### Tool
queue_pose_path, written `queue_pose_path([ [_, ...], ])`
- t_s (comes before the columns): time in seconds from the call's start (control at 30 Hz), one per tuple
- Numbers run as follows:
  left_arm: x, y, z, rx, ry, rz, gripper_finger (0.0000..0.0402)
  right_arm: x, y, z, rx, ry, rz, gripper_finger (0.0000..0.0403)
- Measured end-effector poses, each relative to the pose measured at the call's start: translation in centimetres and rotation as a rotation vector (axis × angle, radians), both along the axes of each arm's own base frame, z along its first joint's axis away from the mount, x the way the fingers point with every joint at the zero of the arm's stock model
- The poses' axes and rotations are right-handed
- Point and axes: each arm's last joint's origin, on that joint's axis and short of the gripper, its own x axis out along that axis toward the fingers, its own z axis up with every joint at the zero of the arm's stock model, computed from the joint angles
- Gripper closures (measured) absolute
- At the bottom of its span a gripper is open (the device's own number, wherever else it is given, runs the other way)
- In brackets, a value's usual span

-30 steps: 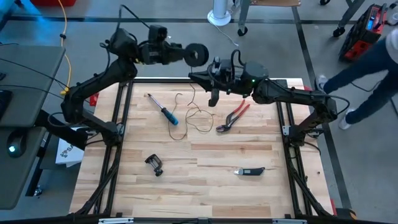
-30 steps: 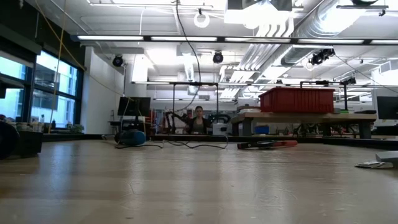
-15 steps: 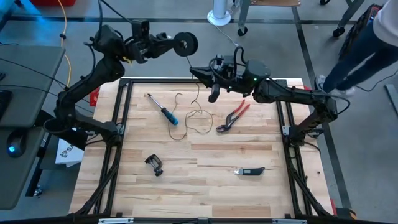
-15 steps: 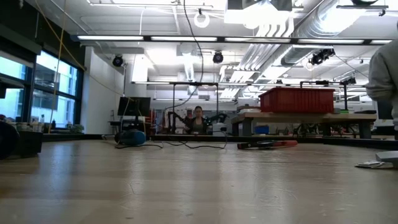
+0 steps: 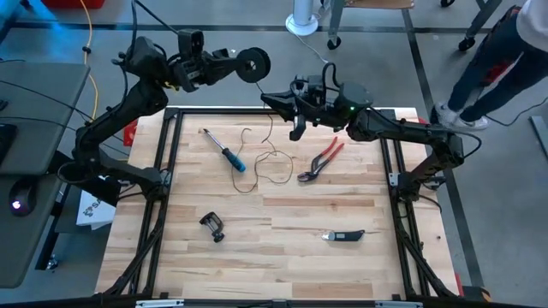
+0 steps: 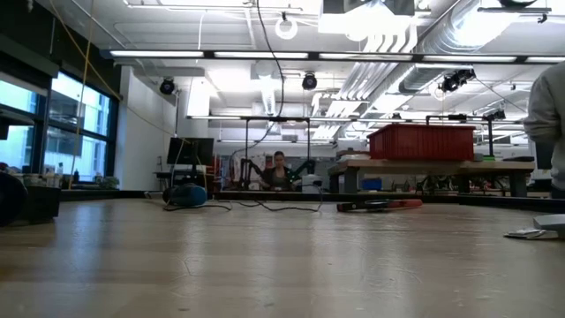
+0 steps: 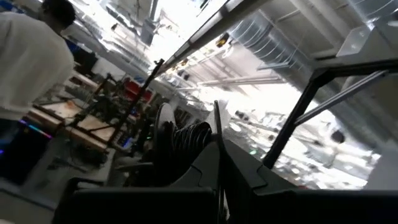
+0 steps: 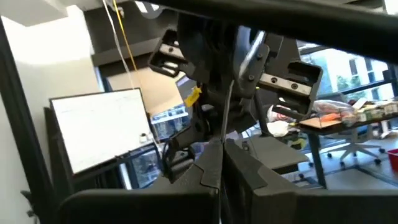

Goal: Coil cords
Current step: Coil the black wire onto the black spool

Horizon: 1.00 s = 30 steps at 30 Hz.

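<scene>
The small round black reel (image 5: 253,63) hangs in the air beyond the table's far edge, with my left gripper (image 5: 238,63) shut on it. In the left wrist view the reel (image 7: 181,144) shows dark windings between two pale discs. The hair-thin dark cord (image 5: 272,162) lies in loose loops on the wooden table and rises to my right gripper (image 5: 266,99). That gripper is shut on it above the far edge, close to the right of the reel. In the low view the cord (image 6: 275,79) drops from above to the table. My left gripper holds the reel at its free end, and its shut fingers (image 7: 219,180) meet in line with one pale side disc (image 7: 217,127). They reach roughly level from the table's left. The reel is lifted clear, high above the table. My right gripper pinches the thin cord (image 8: 226,118) between its two shut fingers (image 8: 214,165). The fingers reach roughly level from the table's right and lie across the cord. The cord runs on from the fingers, and below them it hangs down to the loops on the table.
On the table lie a blue-handled screwdriver (image 5: 225,151), red pliers (image 5: 323,160), a black clamp (image 5: 212,225) and a dark knife-like tool (image 5: 344,234). A person (image 5: 505,51) stands beyond the far right corner. The near half of the table holds little.
My left gripper has carried the reel toward the table's far left and a little up, away from my right gripper, and has rolled about its own axis. My right gripper has stayed in place, shut on the cord. The loops on the table look unchanged.
</scene>
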Motion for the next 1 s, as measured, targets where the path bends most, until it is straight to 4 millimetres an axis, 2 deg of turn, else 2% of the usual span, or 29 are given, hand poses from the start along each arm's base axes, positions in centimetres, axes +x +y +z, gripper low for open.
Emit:
queue_pose_path([
  [0.2,-1.6,0.3,-0.1,0.046,0.057,0.092,0.0401,0.2,0.1,-0.6,0.046,0.072,0.031,0.0389],
  [0.43,-2.7,-0.4,1.0,0.055,-0.007,0.091,0.0401,0.5,0.1,-2.5,0.040,0.263,0.022,0.0290],
  [0.6,-2.9,-1.4,1.5,0.041,-0.051,0.082,0.0401,0.7,0.6,-3.6,-0.095,0.385,-0.069,0.0236],
  [0.73,-2.7,-2.1,1.6,0.041,-0.063,0.061,0.0401,1.5,1.0,-4.3,-0.185,0.402,-0.104,0.0230],
  [1.0,-2.1,-2.7,1.6,0.050,-0.083,0.090,0.0401,3.7,0.7,-6.3,-0.165,0.405,-0.132,0.0229],
])
